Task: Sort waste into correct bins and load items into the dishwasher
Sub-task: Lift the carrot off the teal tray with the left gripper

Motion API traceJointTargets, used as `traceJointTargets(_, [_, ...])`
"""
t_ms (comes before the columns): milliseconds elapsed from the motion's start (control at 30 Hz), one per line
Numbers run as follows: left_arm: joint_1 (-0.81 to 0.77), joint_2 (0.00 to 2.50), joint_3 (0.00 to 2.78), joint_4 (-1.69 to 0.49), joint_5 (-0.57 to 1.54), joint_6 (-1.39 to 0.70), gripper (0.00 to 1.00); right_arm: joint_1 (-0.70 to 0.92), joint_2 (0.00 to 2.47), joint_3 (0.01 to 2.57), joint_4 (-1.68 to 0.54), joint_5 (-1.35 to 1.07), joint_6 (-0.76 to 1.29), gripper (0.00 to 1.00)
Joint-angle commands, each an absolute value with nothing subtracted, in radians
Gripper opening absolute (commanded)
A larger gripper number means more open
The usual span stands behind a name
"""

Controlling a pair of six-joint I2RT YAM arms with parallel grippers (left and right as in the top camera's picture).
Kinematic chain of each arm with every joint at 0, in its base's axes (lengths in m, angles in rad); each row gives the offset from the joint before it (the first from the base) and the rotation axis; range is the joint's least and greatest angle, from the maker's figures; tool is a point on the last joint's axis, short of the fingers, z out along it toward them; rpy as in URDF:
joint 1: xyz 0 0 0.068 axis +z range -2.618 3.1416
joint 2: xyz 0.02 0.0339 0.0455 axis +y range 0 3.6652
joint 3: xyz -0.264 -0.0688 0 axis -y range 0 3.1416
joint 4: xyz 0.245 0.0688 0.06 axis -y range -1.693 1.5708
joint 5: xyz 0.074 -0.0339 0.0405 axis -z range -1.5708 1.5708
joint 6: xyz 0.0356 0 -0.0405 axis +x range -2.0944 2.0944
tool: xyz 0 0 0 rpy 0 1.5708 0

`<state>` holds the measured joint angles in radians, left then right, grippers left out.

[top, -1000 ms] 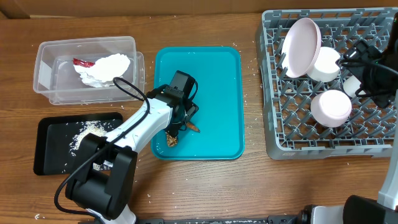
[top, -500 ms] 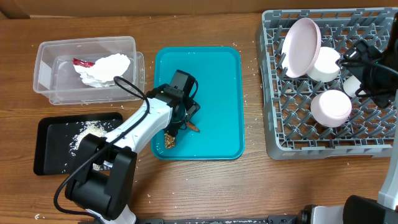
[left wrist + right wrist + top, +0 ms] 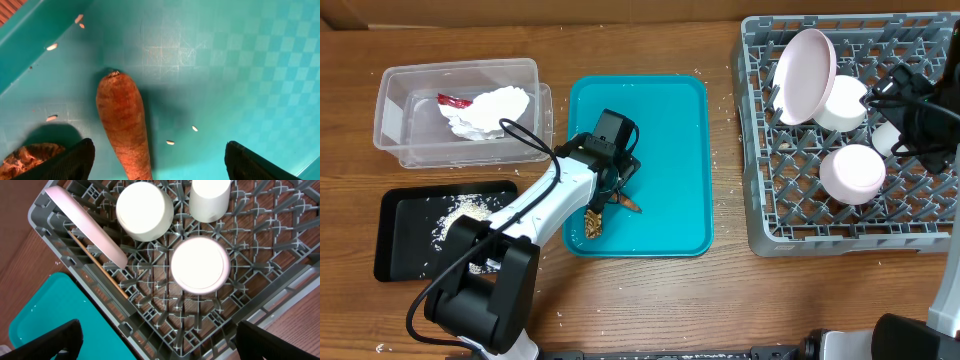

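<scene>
**tablewatch:** where's the sausage piece (image 3: 125,132) being shown atm?

**rackfan:** it's being shown lying on the teal tray (image 3: 240,60), between the wide-spread fingers of the left gripper (image 3: 165,160). Nothing's being clamped. Its lower end is being cut off at 6 o'clock, and the brown chunk (image 3: 30,152) is being clipped at 8 o'clock. Bare tray floor is being left open toward 2 o'clock.

**tablewatch:** and the right gripper (image 3: 160,340)?

**rackfan:** being held spread wide and empty above the dish rack (image 3: 260,245), only its fingertips being shown. The plate (image 3: 85,227) is being leaned at 10 o'clock, and the cup (image 3: 210,200) is being cut off at 12 o'clock. Overhead, that arm's being cropped at 3 o'clock.
</scene>
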<state>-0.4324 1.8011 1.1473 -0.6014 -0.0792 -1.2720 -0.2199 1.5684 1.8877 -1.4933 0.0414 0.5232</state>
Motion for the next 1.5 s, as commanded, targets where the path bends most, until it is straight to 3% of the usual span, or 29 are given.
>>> traceJointTargets(0, [-0.439, 1.813, 1.168, -0.596, -0.123, -1.252, 0.85, -0.220, 1.564, 1.897, -1.491, 0.051, 0.524, 1.00])
traceJointTargets(700, [-0.455, 1.813, 1.168, -0.601, -0.133, -1.209, 0.86, -0.220, 1.564, 1.897, -1.491, 0.051, 0.524, 1.00])
traceJointTargets(1167, [-0.459, 1.888, 1.167, -0.584, -0.103, -1.219, 0.81, -0.220, 1.564, 1.897, -1.491, 0.051, 0.524, 1.00])
traceJointTargets(1333, [-0.459, 1.898, 1.167, -0.567, -0.084, -1.219, 0.75, -0.220, 1.564, 1.897, -1.491, 0.051, 0.524, 1.00])
traceJointTargets(1467, [-0.459, 1.898, 1.167, -0.569, -0.074, -1.219, 0.64, -0.220, 1.564, 1.897, -1.491, 0.051, 0.524, 1.00])
